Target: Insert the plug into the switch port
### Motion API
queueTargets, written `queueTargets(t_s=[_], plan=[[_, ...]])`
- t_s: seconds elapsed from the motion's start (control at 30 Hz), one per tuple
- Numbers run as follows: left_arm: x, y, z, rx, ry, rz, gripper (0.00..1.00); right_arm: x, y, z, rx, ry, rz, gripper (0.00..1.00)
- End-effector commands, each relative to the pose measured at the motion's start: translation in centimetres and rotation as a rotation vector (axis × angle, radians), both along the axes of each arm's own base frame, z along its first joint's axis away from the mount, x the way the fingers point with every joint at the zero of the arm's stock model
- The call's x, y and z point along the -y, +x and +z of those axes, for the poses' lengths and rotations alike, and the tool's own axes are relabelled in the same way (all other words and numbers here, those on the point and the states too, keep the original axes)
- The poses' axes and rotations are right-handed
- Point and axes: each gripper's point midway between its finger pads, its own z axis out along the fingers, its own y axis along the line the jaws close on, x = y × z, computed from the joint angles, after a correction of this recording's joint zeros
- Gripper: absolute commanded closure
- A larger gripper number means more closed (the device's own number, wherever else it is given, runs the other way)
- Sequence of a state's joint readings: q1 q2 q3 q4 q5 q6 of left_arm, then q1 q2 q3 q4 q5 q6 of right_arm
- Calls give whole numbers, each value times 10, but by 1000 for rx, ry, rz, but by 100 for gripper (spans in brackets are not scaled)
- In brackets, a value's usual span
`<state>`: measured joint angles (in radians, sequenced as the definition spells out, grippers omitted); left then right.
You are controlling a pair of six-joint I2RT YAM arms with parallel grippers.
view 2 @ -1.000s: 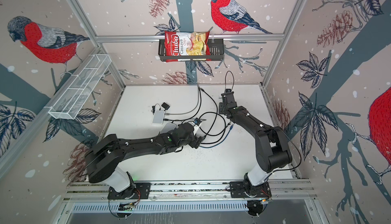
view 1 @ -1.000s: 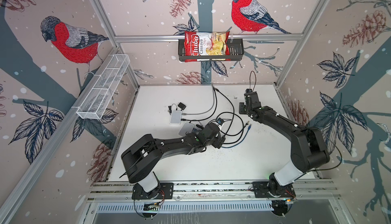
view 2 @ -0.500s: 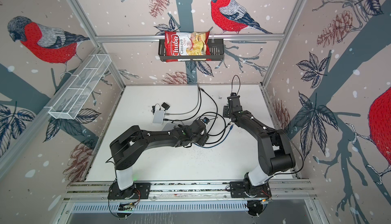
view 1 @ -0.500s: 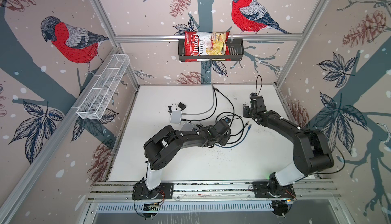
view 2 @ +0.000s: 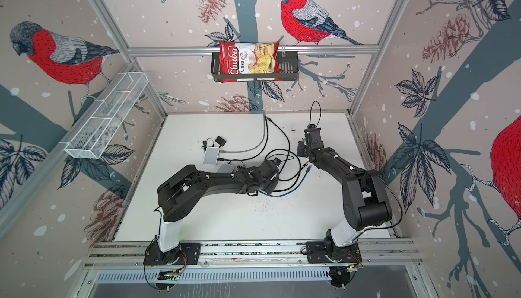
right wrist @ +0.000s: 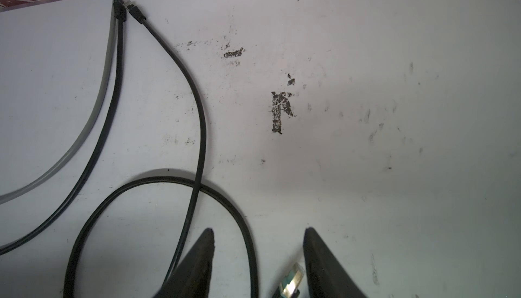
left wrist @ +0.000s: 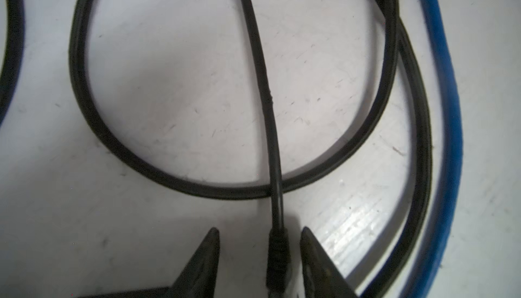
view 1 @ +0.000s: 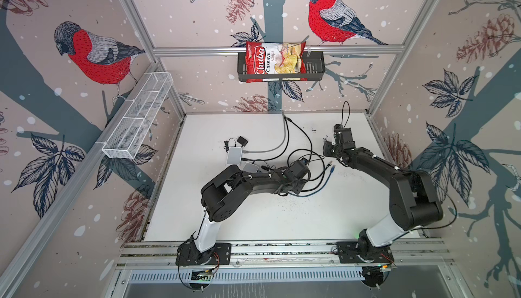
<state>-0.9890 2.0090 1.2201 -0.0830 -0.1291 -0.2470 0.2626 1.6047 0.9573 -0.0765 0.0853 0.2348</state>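
The left gripper (left wrist: 260, 229) stood with jaws apart on either side of the black plug (left wrist: 277, 257) — not yet pinching it — among looped cables (left wrist: 78, 85) on the table (left wrist: 174, 79), right of the white switch (view 1: 234, 155), while the right gripper (right wrist: 260, 229) hung open well above the table, clear of a metal-tipped plug (right wrist: 291, 282).

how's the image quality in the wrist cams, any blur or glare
Left wrist view: black cable soft, slightly blurred; glare streak on the table; shadow inside the cable's loop. Right wrist view: sharper; the metal plug glints.
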Motion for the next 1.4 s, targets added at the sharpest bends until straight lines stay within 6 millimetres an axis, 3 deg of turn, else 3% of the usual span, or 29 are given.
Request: queueTargets(t_s=[0.0, 0.13, 0.3, 0.6, 0.83, 1.03, 1.13, 1.23, 1.37], plan=[[-4, -8, -12, -46, 43, -21, 60, -4, 6, 4, 21, 24, 4, 48], [-4, -11, -17, -64, 64, -39, 70, -5, 5, 2, 15, 24, 7, 48], [-2, -12, -13, -62, 60, -57, 98, -5, 6, 3, 16, 26, 6, 48], [12, -5, 16, -4, -2, -100, 100, -8, 9, 12, 53, 25, 31, 48], [10, 1, 60, 61, -106, -133, 100, -17, 12, 49, 209, 73, 96, 48], [-12, -9, 71, -21, -197, -190, 100, -30, 6, 86, 401, 105, 198, 49], [-30, -16, 70, -52, -214, -195, 100, -44, -8, 99, 507, 104, 313, 49], [-46, -21, 73, -48, -198, -191, 100, -56, -23, 106, 589, 59, 406, 50], [-68, -34, 70, -47, -182, -206, 100, -77, -40, 98, 606, -74, 572, 49]])
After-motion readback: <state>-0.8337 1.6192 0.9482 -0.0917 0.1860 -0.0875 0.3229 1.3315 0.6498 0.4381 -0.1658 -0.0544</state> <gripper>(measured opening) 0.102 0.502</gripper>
